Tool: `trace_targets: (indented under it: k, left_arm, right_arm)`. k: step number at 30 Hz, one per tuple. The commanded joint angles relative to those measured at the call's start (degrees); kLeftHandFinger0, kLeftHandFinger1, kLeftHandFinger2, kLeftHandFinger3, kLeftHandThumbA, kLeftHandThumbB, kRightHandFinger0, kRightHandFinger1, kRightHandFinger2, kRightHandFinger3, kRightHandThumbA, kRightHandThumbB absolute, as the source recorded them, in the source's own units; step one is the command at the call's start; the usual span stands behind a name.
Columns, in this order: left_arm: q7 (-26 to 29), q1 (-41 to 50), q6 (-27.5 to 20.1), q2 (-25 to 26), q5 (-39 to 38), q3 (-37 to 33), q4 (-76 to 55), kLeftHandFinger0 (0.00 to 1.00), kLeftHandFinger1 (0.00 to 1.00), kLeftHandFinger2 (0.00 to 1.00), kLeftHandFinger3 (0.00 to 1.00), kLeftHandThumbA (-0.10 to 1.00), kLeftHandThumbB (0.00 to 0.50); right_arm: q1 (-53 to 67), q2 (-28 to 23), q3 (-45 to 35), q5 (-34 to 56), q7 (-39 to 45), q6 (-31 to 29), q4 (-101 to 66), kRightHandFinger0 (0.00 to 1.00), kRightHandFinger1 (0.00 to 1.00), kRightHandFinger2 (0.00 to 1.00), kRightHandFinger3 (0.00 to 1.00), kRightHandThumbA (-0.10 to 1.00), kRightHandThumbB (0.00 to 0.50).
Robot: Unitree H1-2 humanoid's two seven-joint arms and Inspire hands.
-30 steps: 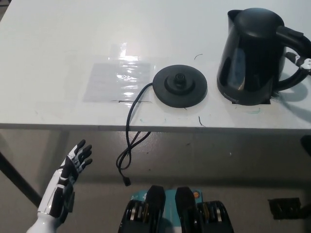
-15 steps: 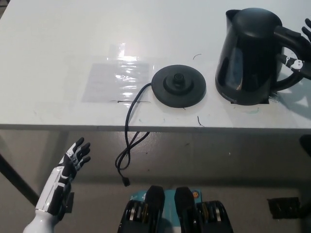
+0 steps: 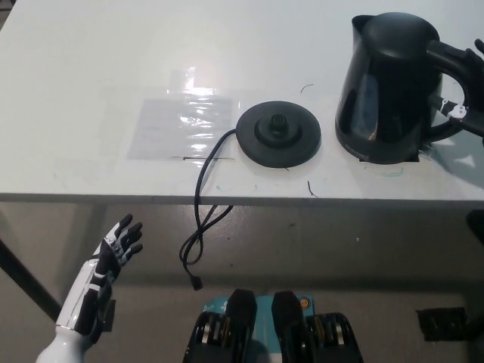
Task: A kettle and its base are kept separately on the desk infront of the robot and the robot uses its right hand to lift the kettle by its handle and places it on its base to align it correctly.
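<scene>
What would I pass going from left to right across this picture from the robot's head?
White left hand, below the desk edge → shiny clear sheet on the desk → black cord hanging over the edge → round kettle base → black kettle → black right hand at the kettle's handle, at the picture's right edge.

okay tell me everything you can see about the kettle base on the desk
The kettle base is a flat black disc, plastic by its look, with a raised round connector at its centre. It lies flat near the front edge of the white desk, left of the black kettle and apart from it, with nothing standing on it. Its black cord leaves the left side, runs over the desk edge and hangs down with the plug loose. A clear taped sheet lies just to its left. No robot hand touches it.
</scene>
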Motion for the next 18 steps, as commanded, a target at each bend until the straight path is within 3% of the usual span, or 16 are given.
trace_targets:
  k: [1,2,3,4,5,6,7,8,11,12,18]
  left_arm:
    - [-0.52,-1.02,-2.32,0.70,-0.40,0.57,-0.40,1.00,1.00,1.00,1.00,1.00,0.066]
    - [-0.53,-1.00,-2.40,0.66,-0.35,0.57,-0.36,1.00,1.00,1.00,1.00,1.00,0.066]
    - [-0.66,-1.03,-2.52,0.76,-0.37,0.55,-0.31,1.00,1.00,1.00,1.00,1.00,0.058]
    - [-0.72,-1.01,-2.55,0.82,-0.38,0.55,-0.33,1.00,1.00,1.00,1.00,1.00,0.058]
    - [-0.81,-1.08,-2.72,0.97,-0.26,0.54,-0.23,1.00,1.00,1.00,1.00,1.00,0.057]
    - [-0.86,-1.21,-2.76,1.05,-0.27,0.54,-0.22,1.00,1.00,1.00,1.00,1.00,0.054]
    - [-0.86,-1.28,-2.74,1.05,-0.29,0.53,-0.22,1.00,1.00,1.00,1.00,1.00,0.054]
    - [-0.80,-1.48,-2.66,0.97,-0.31,0.53,-0.20,1.00,1.00,1.00,1.00,1.00,0.052]
    - [-0.81,-1.56,-3.17,0.97,-0.46,0.64,-0.06,1.00,1.00,1.00,1.00,1.00,0.041]
    - [-0.80,-1.51,-3.19,0.98,-0.49,0.67,-0.10,1.00,1.00,1.00,1.00,1.00,0.040]
    - [-0.90,-1.68,-3.22,1.07,-0.79,0.71,0.09,1.00,1.00,1.00,1.00,1.00,0.037]
  right_arm:
    - [-4.88,-1.95,-0.40,0.30,1.96,-2.50,2.15,1.00,1.00,1.00,1.00,0.83,0.336]
    - [-5.21,-2.30,-0.19,-0.19,2.16,-3.32,3.26,1.00,1.00,1.00,1.00,0.81,0.328]
    - [-5.43,-2.59,-0.11,0.03,2.75,-2.67,3.38,0.62,0.61,0.66,0.71,0.53,0.280]
    - [-5.53,-2.67,-0.10,0.18,3.03,-2.41,3.47,0.55,0.53,0.60,0.64,0.51,0.274]
    - [-5.37,-2.58,-0.01,-0.15,2.49,-2.04,2.42,0.26,0.26,0.36,0.40,0.35,0.255]
    - [-5.05,-2.61,0.93,-3.65,-0.83,-2.84,1.06,0.01,0.06,0.18,0.17,-0.02,0.248]
    - [-4.94,-2.66,1.31,-5.09,-2.16,-3.25,0.67,0.01,0.06,0.18,0.17,-0.02,0.248]
    - [-4.79,-2.27,1.52,-7.43,-5.16,-3.77,-0.50,0.00,0.14,0.30,0.24,-0.10,0.206]
    - [-4.77,-1.72,1.41,-8.70,-7.60,-3.43,-1.24,0.03,0.33,0.65,0.65,-0.10,0.165]
    - [-4.92,-1.53,1.13,-8.41,-7.69,-3.89,-0.89,0.00,0.36,0.71,0.75,-0.10,0.152]
    - [-5.00,-1.46,0.62,-8.50,-7.91,-4.40,-0.34,0.00,0.40,0.76,0.78,-0.10,0.161]
